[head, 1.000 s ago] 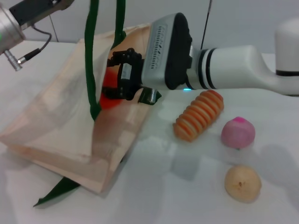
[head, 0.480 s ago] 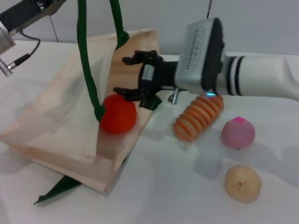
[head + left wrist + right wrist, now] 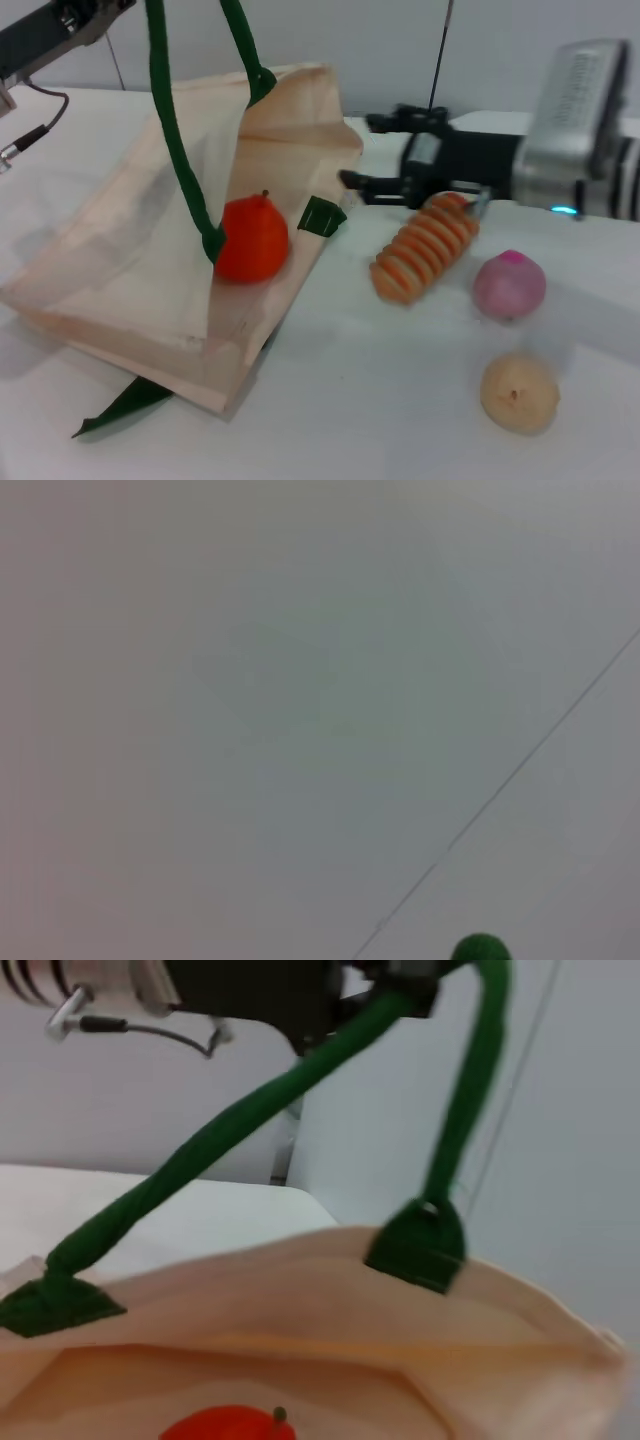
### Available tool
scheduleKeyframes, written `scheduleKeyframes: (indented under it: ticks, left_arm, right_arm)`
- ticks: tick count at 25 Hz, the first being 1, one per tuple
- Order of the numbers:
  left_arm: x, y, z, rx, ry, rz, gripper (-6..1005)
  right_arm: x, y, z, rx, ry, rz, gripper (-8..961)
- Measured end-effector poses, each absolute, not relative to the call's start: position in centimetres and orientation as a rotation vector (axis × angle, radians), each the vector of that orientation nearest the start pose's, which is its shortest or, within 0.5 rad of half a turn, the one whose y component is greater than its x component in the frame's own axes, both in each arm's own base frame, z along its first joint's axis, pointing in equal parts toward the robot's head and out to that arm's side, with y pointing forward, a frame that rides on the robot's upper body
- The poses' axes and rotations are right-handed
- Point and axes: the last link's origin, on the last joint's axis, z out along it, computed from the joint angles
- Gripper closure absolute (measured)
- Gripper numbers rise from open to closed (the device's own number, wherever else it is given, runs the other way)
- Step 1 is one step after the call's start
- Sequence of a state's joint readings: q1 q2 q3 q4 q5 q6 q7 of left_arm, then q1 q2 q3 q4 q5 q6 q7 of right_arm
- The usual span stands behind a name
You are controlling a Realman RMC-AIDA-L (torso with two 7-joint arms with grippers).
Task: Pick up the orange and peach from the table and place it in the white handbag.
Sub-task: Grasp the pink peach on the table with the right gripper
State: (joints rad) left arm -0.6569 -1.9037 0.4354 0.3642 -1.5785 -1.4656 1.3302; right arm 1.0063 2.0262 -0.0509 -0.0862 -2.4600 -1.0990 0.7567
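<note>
At the frame's upper left, the left pincer (image 3: 100,5) held a green strap, its grip unseen. Left of centre, the orange (image 3: 252,238) lay inside the white handbag (image 3: 130,250). Right pincer (image 3: 375,150), spread empty; the peach (image 3: 509,284) on the bench (image 3: 400,400) likely came next.

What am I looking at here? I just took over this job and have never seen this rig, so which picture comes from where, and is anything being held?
It is a two-armed robot at a white table. The wide picture is from its head camera; the others are from its wrists. The left gripper, seen from the right wrist, holds up the white handbag by its green handle. The orange sits inside the bag. The right gripper is open and empty, beside the bag's mouth. The peach, a ribbed orange piece and a tan fruit lie on the table.
</note>
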Motion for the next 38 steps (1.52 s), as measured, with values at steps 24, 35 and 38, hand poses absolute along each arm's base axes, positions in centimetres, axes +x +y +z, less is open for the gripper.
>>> scheduleKeyframes:
  ticks: [24,35,38]
  left_arm:
    - [-26.2,39.8,10.9,-1.984,-1.206,-1.467,870]
    - [-26.7,39.5,11.1,-1.963,-1.208,-1.471,870]
    - [-26.8,39.4,11.1,-1.959,-1.211,-1.47,871]
  right_arm:
    - [25.6,40.6,-2.2,-2.776,0.581,-0.021,151]
    - [27.2,39.7,-1.7,-2.768,0.675,-0.098,151]
    - [27.4,39.3,-1.7,-2.788,0.682,-0.12,152]
